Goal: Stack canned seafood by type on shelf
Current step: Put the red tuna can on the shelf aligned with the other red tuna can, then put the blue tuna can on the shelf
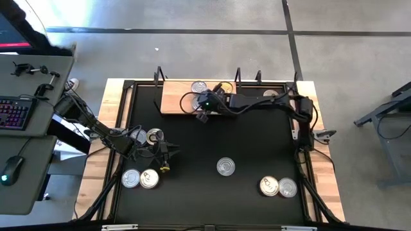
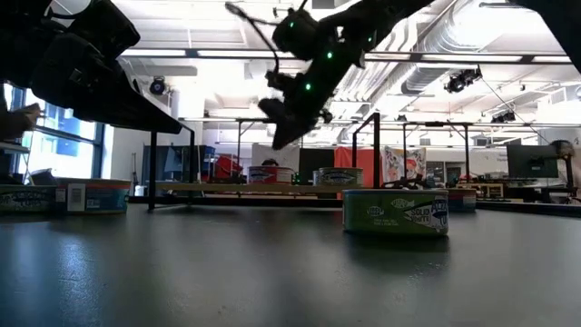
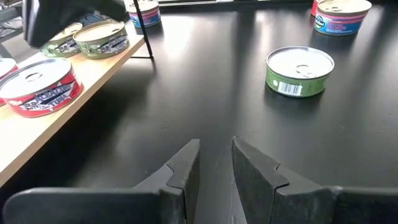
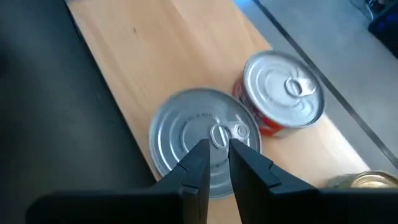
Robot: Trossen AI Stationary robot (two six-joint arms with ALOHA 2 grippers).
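- Grey floor surrounds the table (image 1: 109, 128) in the high view, with a desk carrying a keyboard (image 1: 14, 112) and a mouse (image 1: 11, 168) at the picture's left; only the low view shows the room behind, with ceiling lights and monitors.
- Covering most of the table is a large black mat (image 1: 212, 144), with the wooden shelf (image 1: 173, 101) lying along its far edge.
- From the right side, the right arm reaches across to the shelf, and the right gripper (image 1: 204, 110) hangs at the shelf's near edge; the low view shows it raised above the board.
- The right wrist view alone shows its fingers drawn close together with nothing between them, over a silver-lidded tin (image 4: 198, 138) on the shelf; a red-sided tin (image 4: 283, 90) stands just beside that one.
- The left gripper (image 1: 166, 156) sits low over the mat at the left; its wrist view shows the fingers (image 3: 184, 169) nearly closed and empty.
- The lone tin (image 1: 225, 167) at mid-mat reads as a plain silver lid from above, while the left wrist view shows its green side (image 3: 299, 70).
- Two tins (image 1: 140, 178) sit at front left, two more (image 1: 277, 187) at front right, and two (image 1: 146, 135) lie near the left arm.
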